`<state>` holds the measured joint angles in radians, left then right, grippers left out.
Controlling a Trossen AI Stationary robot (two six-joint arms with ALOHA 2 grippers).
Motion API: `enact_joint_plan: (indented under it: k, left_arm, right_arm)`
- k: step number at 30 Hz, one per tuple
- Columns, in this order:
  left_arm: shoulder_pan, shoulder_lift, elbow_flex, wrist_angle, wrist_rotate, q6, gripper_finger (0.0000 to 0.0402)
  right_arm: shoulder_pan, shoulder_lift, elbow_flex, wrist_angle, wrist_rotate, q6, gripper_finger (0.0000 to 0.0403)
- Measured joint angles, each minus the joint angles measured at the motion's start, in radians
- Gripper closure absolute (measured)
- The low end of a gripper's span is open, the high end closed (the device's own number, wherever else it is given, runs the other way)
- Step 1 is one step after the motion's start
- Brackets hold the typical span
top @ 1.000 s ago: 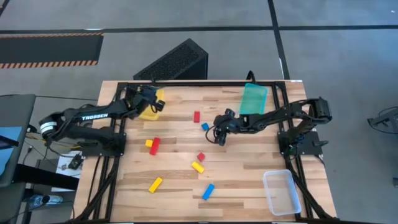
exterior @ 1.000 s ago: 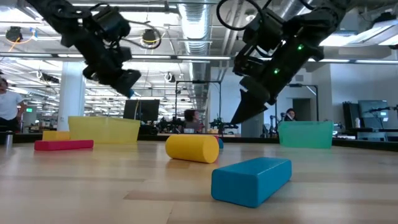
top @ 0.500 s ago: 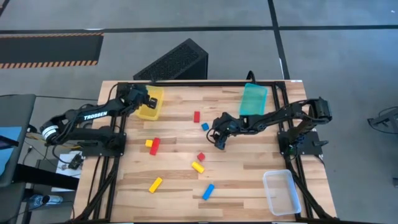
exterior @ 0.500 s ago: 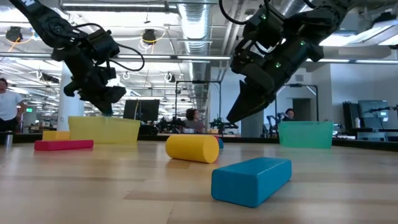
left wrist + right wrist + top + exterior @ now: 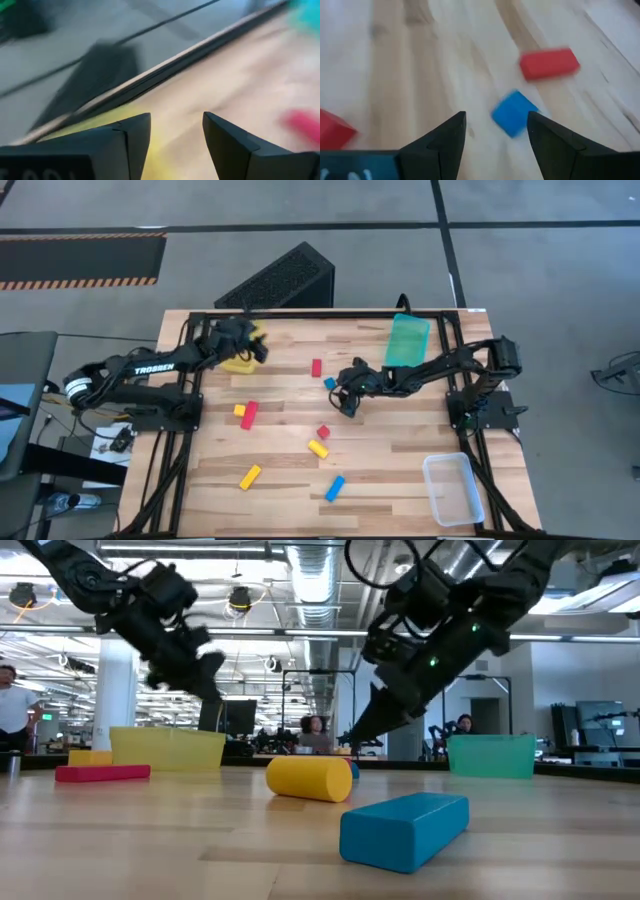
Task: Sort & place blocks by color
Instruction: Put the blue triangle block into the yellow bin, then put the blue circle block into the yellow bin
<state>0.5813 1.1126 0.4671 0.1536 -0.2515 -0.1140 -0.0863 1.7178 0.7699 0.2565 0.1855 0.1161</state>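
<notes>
My right gripper [image 5: 345, 400] is open and empty, its fingers pointing down, just above the table beside a small blue cube [image 5: 330, 384]. In the right wrist view [image 5: 496, 130] the blue cube [image 5: 514, 112] lies flat on the wood just ahead of the fingertips, with a red bar [image 5: 550, 62] beyond it and a red cube [image 5: 332, 130] off to one side. My left gripper [image 5: 256, 347] is open and empty over the yellow tray [image 5: 238, 361]; its wrist view [image 5: 176, 130] shows nothing between the fingers.
Other blocks lie flat on the table: a red bar with a yellow cube [image 5: 245, 413], a red cube [image 5: 323, 432], a yellow block [image 5: 318, 448], a yellow bar [image 5: 250, 476] and a blue bar [image 5: 334, 488]. A teal tray [image 5: 407, 340] stands at the far right, a clear tray [image 5: 452, 488] at the near right.
My right gripper has gone toward the table's left edge and down, closing in on the blue cube, staying open. My left gripper has swung toward the table's left edge and back toward the right over the yellow tray. No block on the table has moved.
</notes>
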Motion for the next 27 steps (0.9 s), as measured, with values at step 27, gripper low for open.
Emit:
enact_joint_plan:
  k: [27]
  left_arm:
    - [-0.218, 0.330, 0.007, 0.440, -0.148, 0.207, 0.0230]
  right_arm:
    - [-0.054, 0.235, 0.155, -0.071, 0.029, 0.011, 0.0184]
